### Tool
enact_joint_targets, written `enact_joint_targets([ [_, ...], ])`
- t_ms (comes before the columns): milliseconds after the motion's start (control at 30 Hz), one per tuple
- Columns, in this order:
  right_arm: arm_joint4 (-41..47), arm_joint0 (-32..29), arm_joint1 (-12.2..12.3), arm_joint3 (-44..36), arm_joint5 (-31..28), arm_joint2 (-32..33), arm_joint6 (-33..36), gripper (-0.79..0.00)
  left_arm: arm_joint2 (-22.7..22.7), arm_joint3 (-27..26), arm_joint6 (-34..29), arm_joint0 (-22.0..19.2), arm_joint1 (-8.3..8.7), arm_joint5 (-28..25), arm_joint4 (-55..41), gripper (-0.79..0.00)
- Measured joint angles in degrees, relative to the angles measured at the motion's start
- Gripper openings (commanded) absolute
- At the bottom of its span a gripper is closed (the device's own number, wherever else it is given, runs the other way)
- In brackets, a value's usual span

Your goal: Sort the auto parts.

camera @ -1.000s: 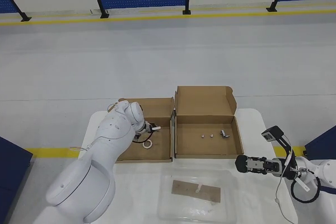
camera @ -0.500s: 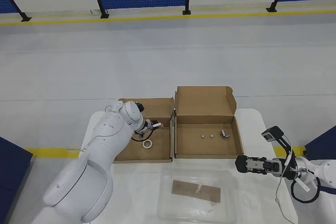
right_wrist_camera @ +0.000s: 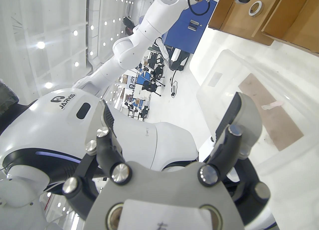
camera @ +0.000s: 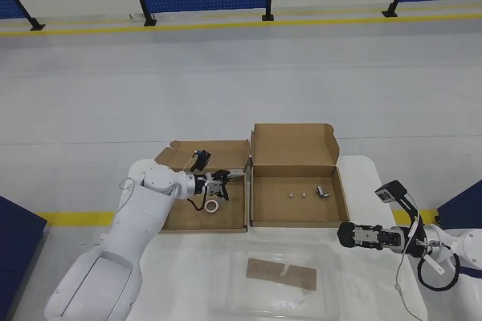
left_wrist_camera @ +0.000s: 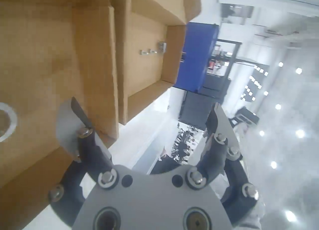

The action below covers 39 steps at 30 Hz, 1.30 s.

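The white ring-shaped part (camera: 212, 206) lay flat on the floor of the left open brown cardboard box (camera: 229, 218), and right there was the left gripper (camera: 223, 178), hovering just above and beside it. Its jaws were spread wide and nothing was between them! In the left wrist view the ring sat off to one side of the metal fingers (left_wrist_camera: 74, 108), not in the gap, so this looked like a part set down rather than one about to be grabbed. Across the shared wall, three small silvery metal pieces (camera: 305, 193) sat in a loose row in the right open brown cardboard box (camera: 293, 144). Rings on one side and metal bits on the other seemed to be the sorting scheme. Nearer the robot, the clear plastic bin (camera: 249, 301) held a flat brown cardboard slab (camera: 281, 274) with one small pale piece (camera: 284, 270) on it, probably the supply left to sort. The right gripper (camera: 343, 235) hung high over the white desk (camera: 361, 172), just beside that bin's right edge. It was parted and empty too, well placed to reach in.
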Motion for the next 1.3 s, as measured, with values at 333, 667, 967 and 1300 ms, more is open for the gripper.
enact_joint_targets([
  [333,0.0,0.0,0.0,0.0,0.0,0.0,0.0,0.0,0.35,0.89,0.1,-0.54,-0.1,0.33,0.62,0.0],
  [667,0.0,0.0,0.0,0.0,0.0,0.0,0.0,0.0,0.34,0.88,0.1,-0.54,-0.1,0.33,0.62,0.0],
  [967,0.0,0.0,0.0,0.0,0.0,0.0,0.0,0.0,0.34,0.88,0.1,-0.54,-0.1,0.33,0.62,0.0],
  [1300,0.0,0.0,0.0,0.0,0.0,0.0,0.0,0.0,-4.09,-6.6,-3.08,3.37,1.85,-0.03,-5.53,0.0],
])
